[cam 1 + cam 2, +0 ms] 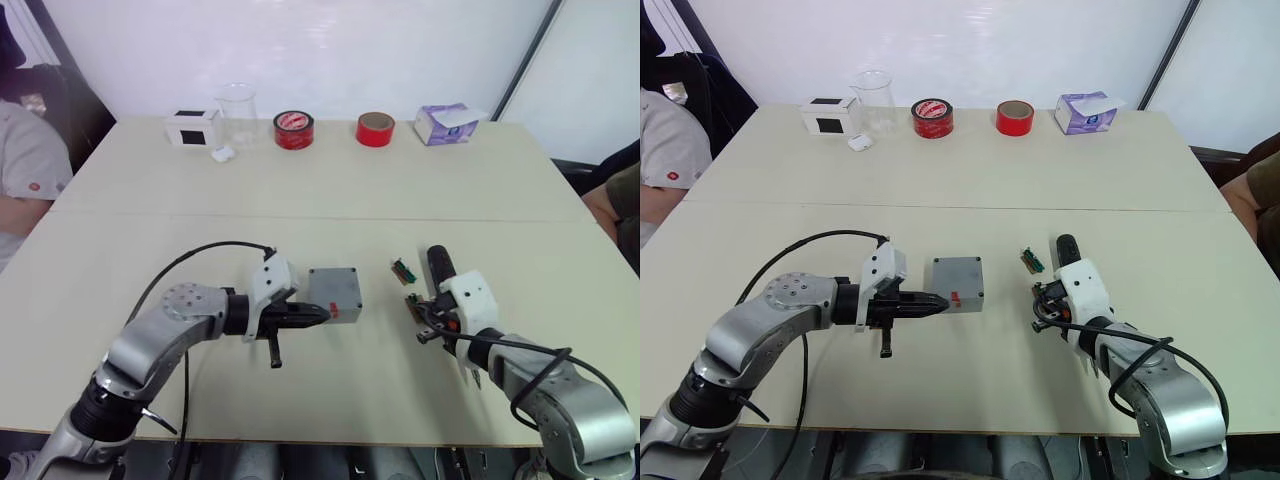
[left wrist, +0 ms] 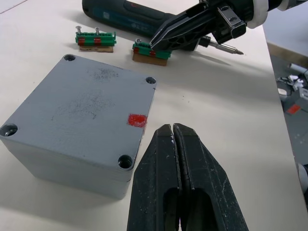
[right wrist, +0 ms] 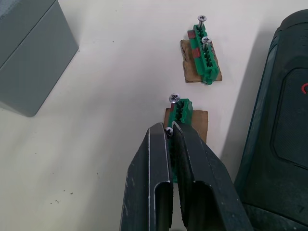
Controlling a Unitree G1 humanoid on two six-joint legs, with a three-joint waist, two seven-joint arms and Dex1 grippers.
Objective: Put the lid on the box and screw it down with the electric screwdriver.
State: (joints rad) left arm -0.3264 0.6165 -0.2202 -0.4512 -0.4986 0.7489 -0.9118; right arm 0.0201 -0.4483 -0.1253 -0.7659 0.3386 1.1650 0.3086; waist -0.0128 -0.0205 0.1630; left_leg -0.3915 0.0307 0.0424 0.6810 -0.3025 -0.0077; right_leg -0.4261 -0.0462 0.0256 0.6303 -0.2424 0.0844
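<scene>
Beige table (image 1: 330, 180) meets a white wall (image 1: 330, 50); box (image 1: 334, 291) sits mid-table.

Box (image 2: 82, 120) grey, lid (image 2: 77, 103) grey too, small red mark (image 2: 137, 120) at one edge. Screwdriver (image 2: 130, 17) dark teal and black. Two screw holders (image 3: 204, 55) green on brown bases with red bits. Both pincers black: left (image 2: 173, 139), right (image 3: 169, 132). Bench (image 1: 330, 180) cream. Far side: two red tape rolls (image 1: 294, 129), purple tissue box (image 1: 447, 124), white box with black front (image 1: 190, 129).
</scene>
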